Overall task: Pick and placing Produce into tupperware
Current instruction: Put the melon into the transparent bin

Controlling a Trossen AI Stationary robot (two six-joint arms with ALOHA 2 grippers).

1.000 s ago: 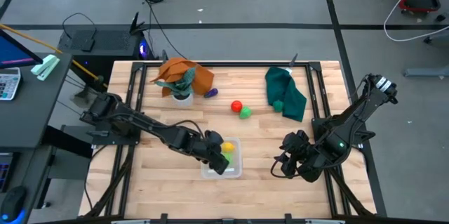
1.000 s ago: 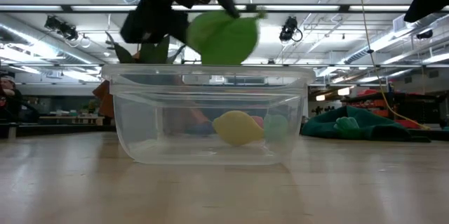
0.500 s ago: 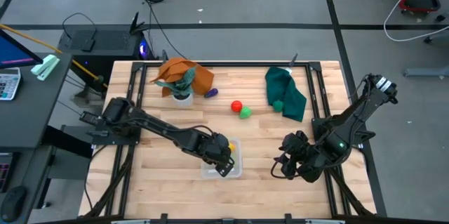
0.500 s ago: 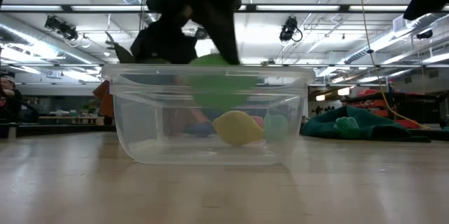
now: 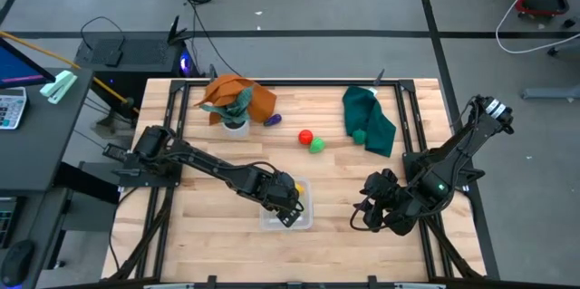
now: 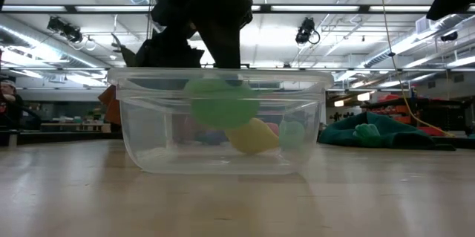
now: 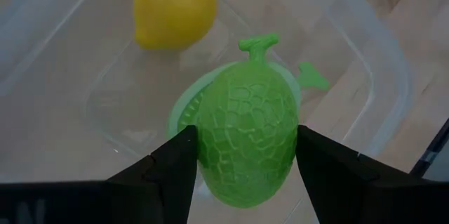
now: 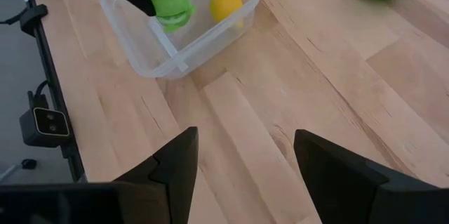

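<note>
Green melon [image 7: 245, 136], clamped in left gripper [image 7: 242, 157], has dropped inside tupperware [image 6: 141, 118] beside lemon [image 7: 174, 8]; release next.

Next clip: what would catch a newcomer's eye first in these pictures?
First, the left gripper holding a netted green melon-like piece inside the clear tupperware near the table's front edge, next to a yellow lemon already lying in it. Next, the bright red piece and green piece on the bare wood mid-table, between an orange cloth and a dark green cloth. The right gripper waits open, front right.
</note>
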